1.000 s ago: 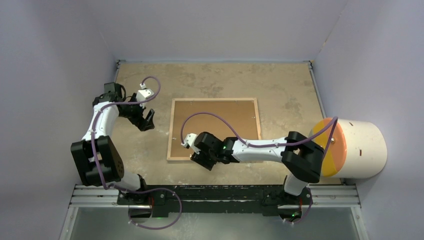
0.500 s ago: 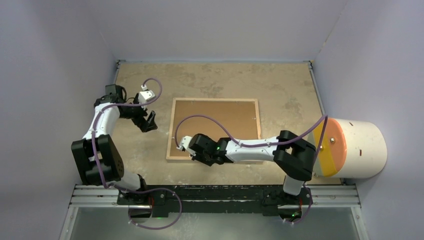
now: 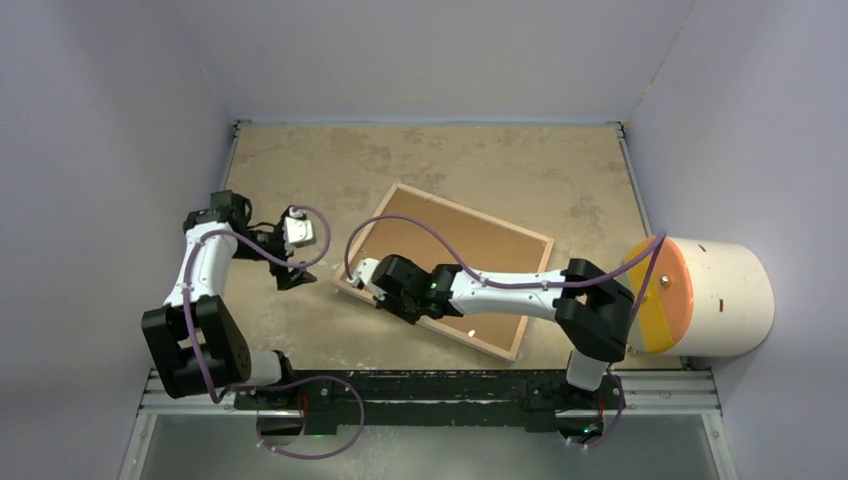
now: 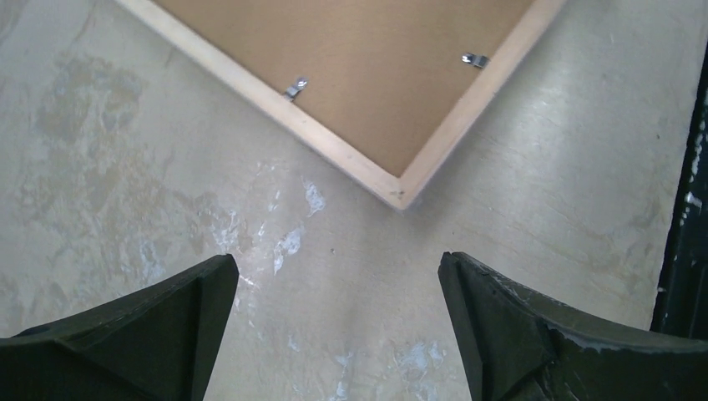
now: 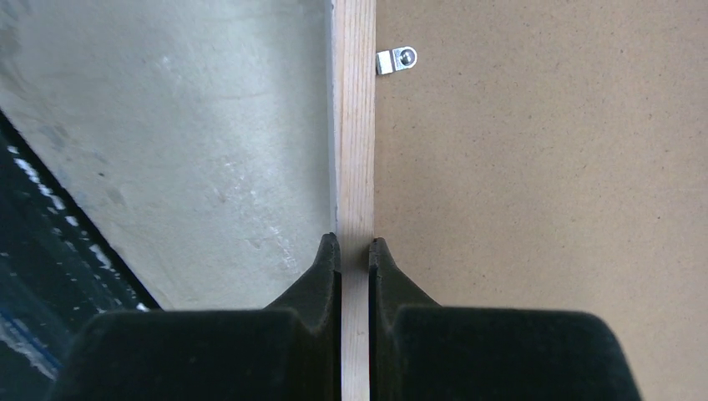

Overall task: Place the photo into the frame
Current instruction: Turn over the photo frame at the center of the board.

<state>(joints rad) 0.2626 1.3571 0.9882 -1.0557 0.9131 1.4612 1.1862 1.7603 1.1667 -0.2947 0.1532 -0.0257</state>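
Note:
The frame [image 3: 476, 212] lies face down and skewed on the table, its light wood rails around a brown backing board [image 3: 450, 235]. My right gripper [image 3: 385, 300] is shut on the near rail by the left corner; in the right wrist view the rail [image 5: 355, 125] runs straight up between the fingertips of that gripper [image 5: 355, 242]. My left gripper [image 3: 288, 272] hangs open over bare table left of the frame. Its wrist view shows the gripper [image 4: 338, 267] just short of the frame's corner [image 4: 401, 188]. The photo is not in view.
A white cylinder [image 3: 720, 295] with an orange end face lies at the table's right edge. Small metal clips [image 4: 295, 86] [image 5: 396, 58] sit on the rails over the backing board. The black base rail [image 3: 430, 385] runs along the near edge. Walls close in on three sides.
My right gripper has closed on the frame's near rail and the frame has swung clockwise, its left side now farther back. The left gripper moved toward the near side, still open.

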